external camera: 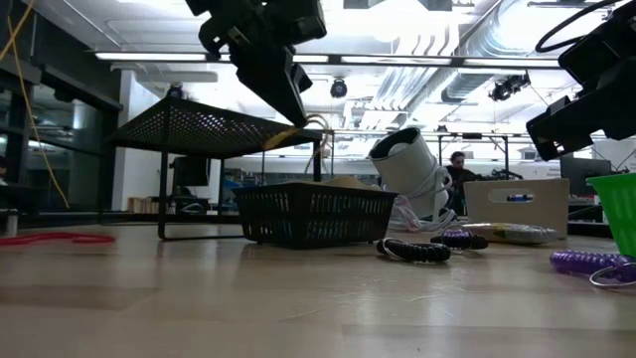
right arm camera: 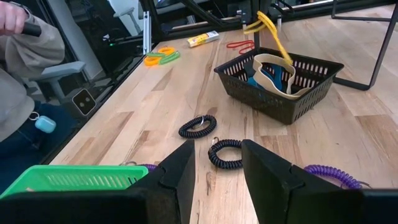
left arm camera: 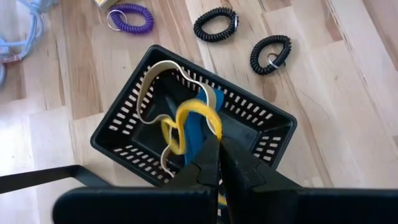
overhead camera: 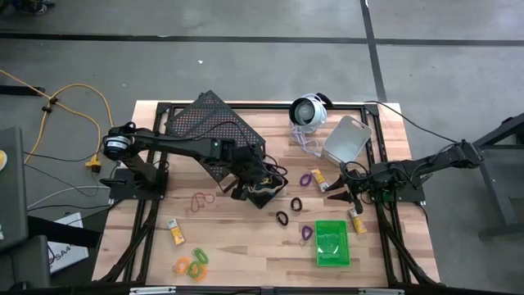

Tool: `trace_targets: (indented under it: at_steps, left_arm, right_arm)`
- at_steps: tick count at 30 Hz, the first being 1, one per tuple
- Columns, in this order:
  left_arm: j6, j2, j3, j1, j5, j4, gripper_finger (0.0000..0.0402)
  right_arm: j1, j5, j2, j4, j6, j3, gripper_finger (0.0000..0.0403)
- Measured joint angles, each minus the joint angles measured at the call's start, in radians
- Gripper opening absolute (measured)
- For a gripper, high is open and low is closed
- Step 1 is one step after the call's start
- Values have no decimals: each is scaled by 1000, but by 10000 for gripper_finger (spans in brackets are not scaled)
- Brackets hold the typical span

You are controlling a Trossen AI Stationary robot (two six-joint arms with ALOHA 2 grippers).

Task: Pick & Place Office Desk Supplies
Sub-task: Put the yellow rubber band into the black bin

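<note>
My left gripper (left arm camera: 217,149) is shut on a yellow elastic loop (left arm camera: 189,121) above a small black bin (left arm camera: 124,121). The bin stands on the table's middle (overhead camera: 266,192) and holds a tan loop (left arm camera: 152,87) and a blue one (left arm camera: 208,102). The right wrist view shows the yellow loop (right arm camera: 273,34) hanging over the bin (right arm camera: 280,93). My right gripper (right arm camera: 217,174) waits open at the table's right (overhead camera: 344,194) with nothing between its fingers. Two black coil loops (left arm camera: 216,25) (left arm camera: 270,53) and a purple one (left arm camera: 129,17) lie flat on the wood nearby. My left gripper pinches the yellow loop's upper part (left arm camera: 208,127) between its two fingertips, coming from above and slanting down. The loop hangs slack below the fingers, and its lower end (right arm camera: 288,59) reaches down to the bin's opening. I cannot tell whether it touches the bin's contents.
A green bin (overhead camera: 332,243) stands at the near right and a grey bin (overhead camera: 348,139) at the far right. A black mesh rack (overhead camera: 209,123) and a white corded device (overhead camera: 309,111) stand at the back. Yellow pieces (overhead camera: 175,232), orange and green loops (overhead camera: 192,264). A person (right arm camera: 18,68) sits beyond the table.
</note>
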Motion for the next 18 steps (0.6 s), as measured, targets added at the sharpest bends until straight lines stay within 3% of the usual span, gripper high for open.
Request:
trace_targets:
  at_steps: [8, 18]
  left_arm:
    - [-31, 0, 0, 0, -8, 0, 8]
    - [-30, 0, 0, 0, -9, -1, 66]
  right_arm:
    - [0, 0, 0, 0, 0, 0, 120]
    - [0, -1, 0, 0, 0, 0, 120]
